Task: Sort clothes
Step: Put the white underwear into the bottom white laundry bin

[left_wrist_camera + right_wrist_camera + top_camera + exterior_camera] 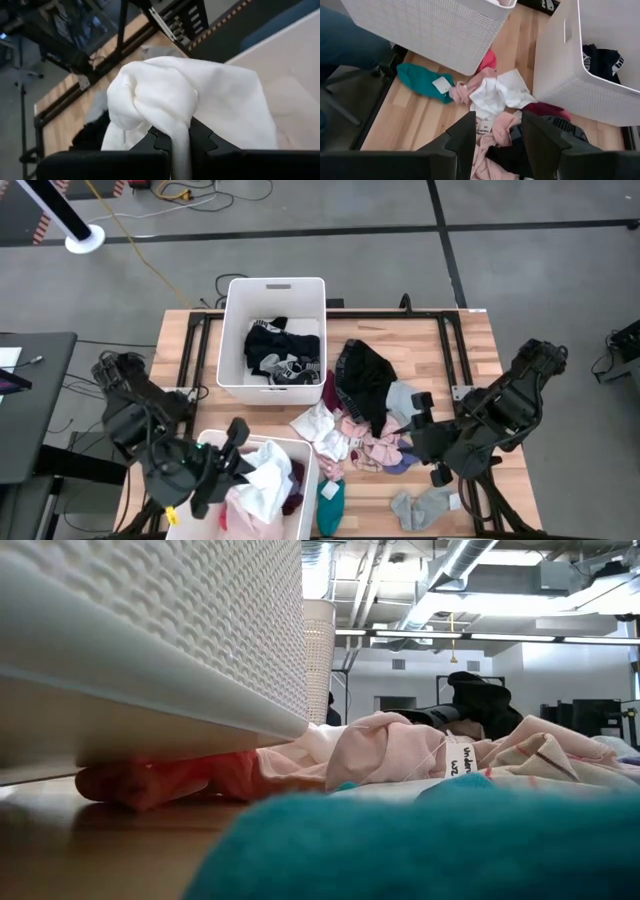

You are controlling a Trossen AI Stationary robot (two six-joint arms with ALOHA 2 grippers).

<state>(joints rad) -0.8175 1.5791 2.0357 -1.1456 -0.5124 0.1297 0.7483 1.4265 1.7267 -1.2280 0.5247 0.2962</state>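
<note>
From my remote station I see a wooden bench (470, 360) from above, carrying two white plastic bins and a loose heap of small garments. My left gripper (236, 465) hangs over the near bin (310, 470) at the bench's front edge, fingers (162, 142) pinched shut on a white garment (200, 95) that drapes in soft folds over them; pale and pink pieces already lie in that bin. The far bin (232, 330), towards the back edge, holds dark items. The unsorted pile (360, 425) sits mid-bench, between the bins and the right edge: a black garment (365, 375) on top at the back, white and pink pieces below it, a teal piece (331, 502) at the front edge beside the near bin, and a grey sock (425, 502) nearer the front right corner. My right gripper (432, 442) is high over the right side of the pile, fingers (465, 135) spread apart and holding nothing, pointing down at pink and white cloth. I judge everything here to be light, limp and easily tangled, so a pinch on a raised fold or bunched ridge should lift one piece cleanly, while a deep grab may drag neighbours along. The left arm is folded in close at the front left corner, and the right arm reaches inward from the right edge.
</note>
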